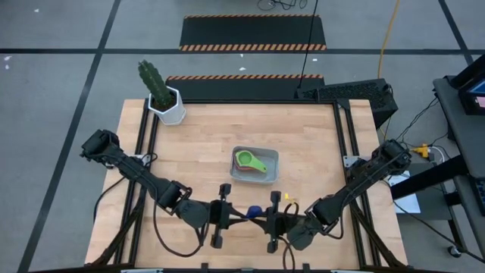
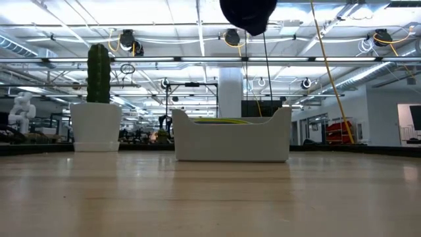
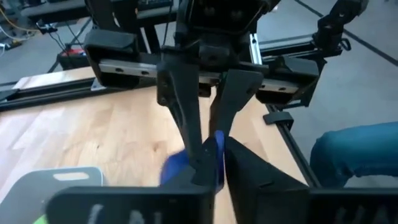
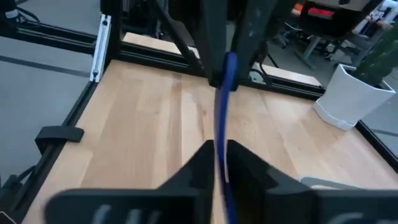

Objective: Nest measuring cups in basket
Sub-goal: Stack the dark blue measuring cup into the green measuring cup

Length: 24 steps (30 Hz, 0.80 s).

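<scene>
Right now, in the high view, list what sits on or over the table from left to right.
Cactus pot → left gripper → blue measuring cup, held between both grippers → right gripper. The basket, with the green measuring cup in it, overlaps this span, so it is left out.

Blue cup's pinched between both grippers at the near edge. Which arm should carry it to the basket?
Either, marginally right. Both the left gripper and right gripper grip the blue cup mid-handover, but the basket sits slightly to the right arm's side.
</scene>
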{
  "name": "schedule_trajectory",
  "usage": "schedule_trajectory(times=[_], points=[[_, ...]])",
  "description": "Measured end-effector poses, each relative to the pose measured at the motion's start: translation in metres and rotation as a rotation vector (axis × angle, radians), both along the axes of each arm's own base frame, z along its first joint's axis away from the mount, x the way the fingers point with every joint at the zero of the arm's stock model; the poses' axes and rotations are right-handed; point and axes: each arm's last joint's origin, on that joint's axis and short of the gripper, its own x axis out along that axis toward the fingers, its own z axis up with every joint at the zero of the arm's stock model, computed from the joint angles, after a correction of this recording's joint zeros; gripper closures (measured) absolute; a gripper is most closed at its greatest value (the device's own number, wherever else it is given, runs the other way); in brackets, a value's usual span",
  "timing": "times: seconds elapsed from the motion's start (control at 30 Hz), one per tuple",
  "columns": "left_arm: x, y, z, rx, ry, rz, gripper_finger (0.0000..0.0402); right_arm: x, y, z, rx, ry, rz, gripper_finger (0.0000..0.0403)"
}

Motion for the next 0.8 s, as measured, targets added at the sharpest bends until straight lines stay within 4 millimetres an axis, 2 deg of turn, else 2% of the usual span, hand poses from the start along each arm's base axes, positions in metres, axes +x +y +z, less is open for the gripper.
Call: schedule_trajectory(times=[0.1, 0.27, 0.43, 0.6, 0.8], points=[[0.000, -0.001, 0.001, -0.008, -0.014, -0.001, 0.0336, 0.000, 0.000, 0.000, -0.005, 0.000, 0.004, 0.0397], [-0.002, -0.004, 0.002, 0.004, -0.021, -0.006, 0.0277, -0.007, 0.001, 0.009, -0.002, -0.009, 0.014, 0.0395], [-0.004, -0.006, 0.002, 0.046, -0.043, 0.073, 0.0235, -0.026, 0.002, 0.026, 0.026, -0.019, 0.019, 0.0399], [-0.004, -0.005, 0.002, 0.060, -0.047, 0.094, 0.0221, -0.046, 0.009, 0.040, 0.026, -0.060, -0.013, 0.0401], [0.003, 0.002, 0.001, 0.036, -0.053, 0.128, 0.0220, -0.057, 0.017, 0.044, -0.011, -0.134, -0.012, 0.0401]])
